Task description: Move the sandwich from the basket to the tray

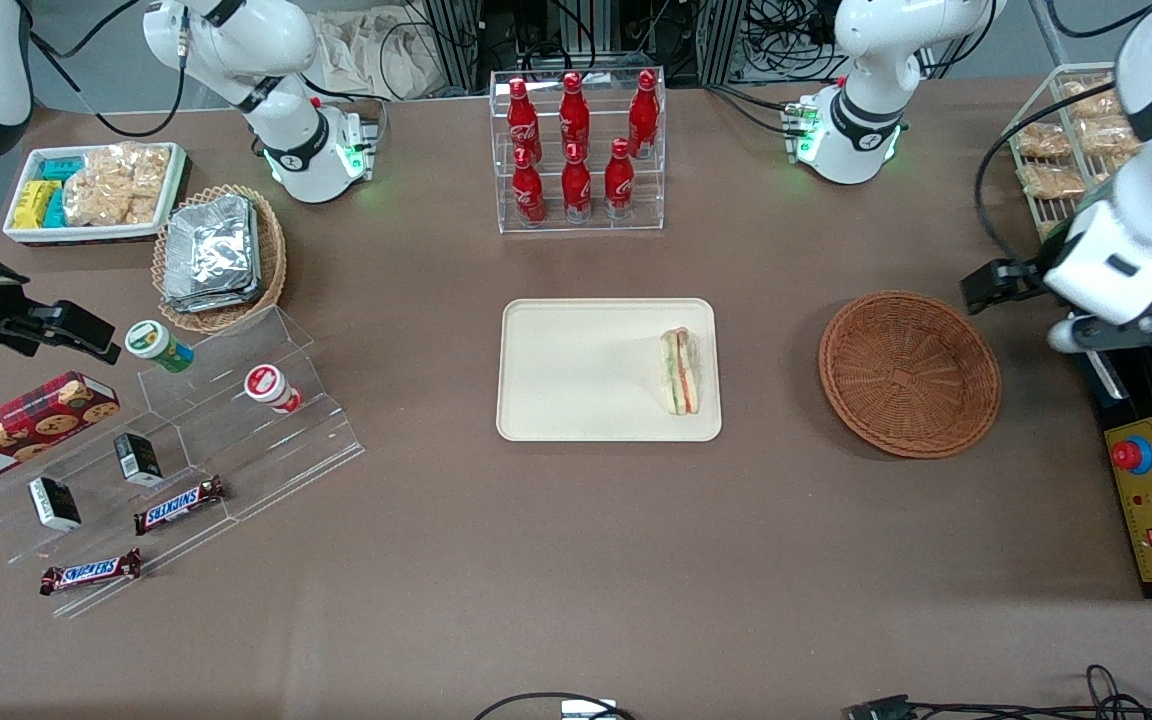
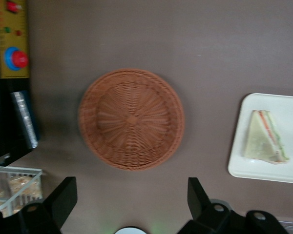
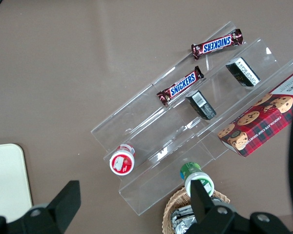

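One sandwich (image 1: 680, 371) on tray (image 1: 576, 375); hand (image 2: 132, 202) open above brown table (image 1: 576, 560).

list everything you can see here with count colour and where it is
sandwich: 1, white bread with green and red filling, on the tray
tray: 1, cream, table middle
basket: 1, reddish-brown wicker, empty, beside the tray toward the working arm's end
cola bottles: 6, red, in a clear rack farther from the camera than the tray
Snickers bars: 2, brown, on the clear stand toward the parked arm's end
gripper: 1, black, open, raised above the table near the basket
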